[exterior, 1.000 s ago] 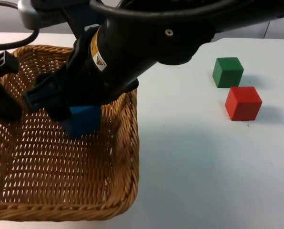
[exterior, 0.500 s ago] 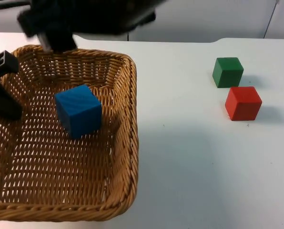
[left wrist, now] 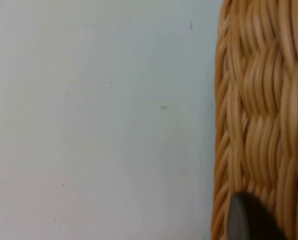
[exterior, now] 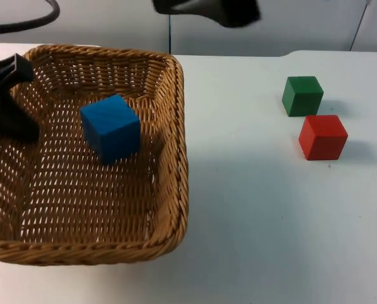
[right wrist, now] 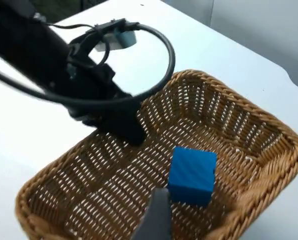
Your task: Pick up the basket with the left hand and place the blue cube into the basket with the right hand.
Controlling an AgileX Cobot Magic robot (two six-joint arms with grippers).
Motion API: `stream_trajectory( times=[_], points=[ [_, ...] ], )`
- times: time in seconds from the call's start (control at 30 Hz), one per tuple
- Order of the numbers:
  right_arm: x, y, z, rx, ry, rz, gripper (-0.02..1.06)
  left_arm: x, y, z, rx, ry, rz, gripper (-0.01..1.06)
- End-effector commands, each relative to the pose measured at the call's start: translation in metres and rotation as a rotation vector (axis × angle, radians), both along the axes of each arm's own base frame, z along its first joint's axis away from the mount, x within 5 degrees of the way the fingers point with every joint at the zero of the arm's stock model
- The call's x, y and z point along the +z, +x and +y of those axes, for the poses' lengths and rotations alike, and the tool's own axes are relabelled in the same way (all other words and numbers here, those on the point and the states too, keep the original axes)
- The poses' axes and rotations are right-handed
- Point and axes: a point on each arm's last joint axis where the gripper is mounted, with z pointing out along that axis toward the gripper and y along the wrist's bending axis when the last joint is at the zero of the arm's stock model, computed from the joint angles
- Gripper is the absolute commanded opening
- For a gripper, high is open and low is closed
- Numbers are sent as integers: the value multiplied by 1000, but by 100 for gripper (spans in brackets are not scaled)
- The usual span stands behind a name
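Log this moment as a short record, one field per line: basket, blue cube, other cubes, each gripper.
basket: wicker basket lifted above the white table, held at its left rim
blue cube: blue cube inside the basket, on its woven floor, free of both grippers
other cubes: green cube and red cube on the table to the basket's right, close together
left gripper: left gripper at the basket's left rim, shut on it
right gripper: raised above the basket, one grey finger seen in the right wrist view
task state: cube is in the basket
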Motion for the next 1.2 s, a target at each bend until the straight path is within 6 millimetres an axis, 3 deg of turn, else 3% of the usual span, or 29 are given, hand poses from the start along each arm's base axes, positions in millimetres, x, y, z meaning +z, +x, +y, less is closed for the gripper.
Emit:
stream_trajectory(
  times=[0.0,0.17,0.2,0.23,0.37,0.4,0.53,0.67,0.87,1.17],
  points=[
    [0,-11,-14,23,20,-32,76,3,7,0,18,-28,-11,0],
    [-11,-43,-61,39,22,-73,76,-11,21,0,22,-35,18,0],
    [-15,-54,-77,35,46,-81,76,-16,25,0,16,-33,23,0],
    [-15,-54,-77,35,46,-81,76,-16,25,0,16,-33,23,0],
    [-21,-83,-121,14,151,-108,76,-31,37,0,27,-45,48,0],
    [-21,-83,-121,14,151,-108,76,-31,37,0,27,-45,48,0],
    [-18,-103,-160,-51,212,-134,76,-43,48,0,34,-53,60,0],
    [-18,-114,-183,-105,224,-131,76,-53,56,0,33,-48,71,0],
    [-22,-122,-199,-140,243,-97,76,-68,63,1,29,-38,90,0],
    [-22,-123,-199,-140,240,-99,76,-87,64,3,20,-3,110,0]
  ],
)
